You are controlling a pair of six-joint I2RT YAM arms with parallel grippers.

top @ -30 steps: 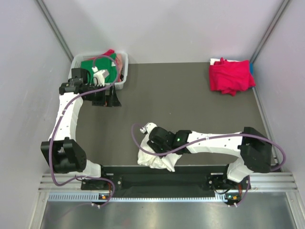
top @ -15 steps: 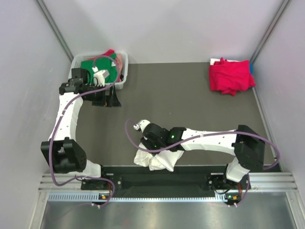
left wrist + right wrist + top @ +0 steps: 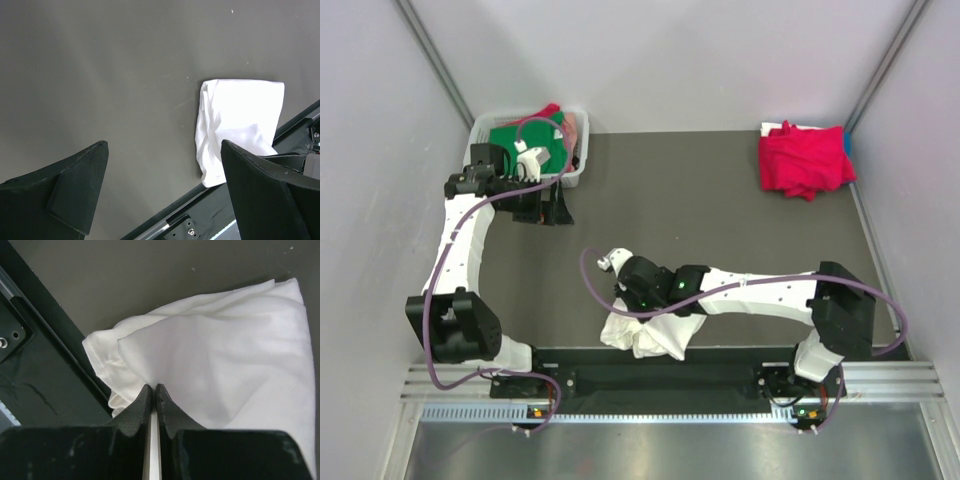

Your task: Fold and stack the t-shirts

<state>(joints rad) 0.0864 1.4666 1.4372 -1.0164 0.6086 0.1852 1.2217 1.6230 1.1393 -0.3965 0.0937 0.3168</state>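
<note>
Right wrist: right claw [image 3: 154, 388] has shifted left, pinching white t-shirt [image 3: 225, 350]; left claw [image 3: 163, 146] wide.

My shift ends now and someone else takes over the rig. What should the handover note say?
Left gripper: open, empty, over bare table beside the basket.
Right gripper: shut on an edge of the white t-shirt, which lies at the table's near edge.
Green t-shirt: in the basket.
Done: t-shirts piled at the far right corner, a red one on top; neatness unclear.
Left: fold the white one, then the green, and stack them.
</note>
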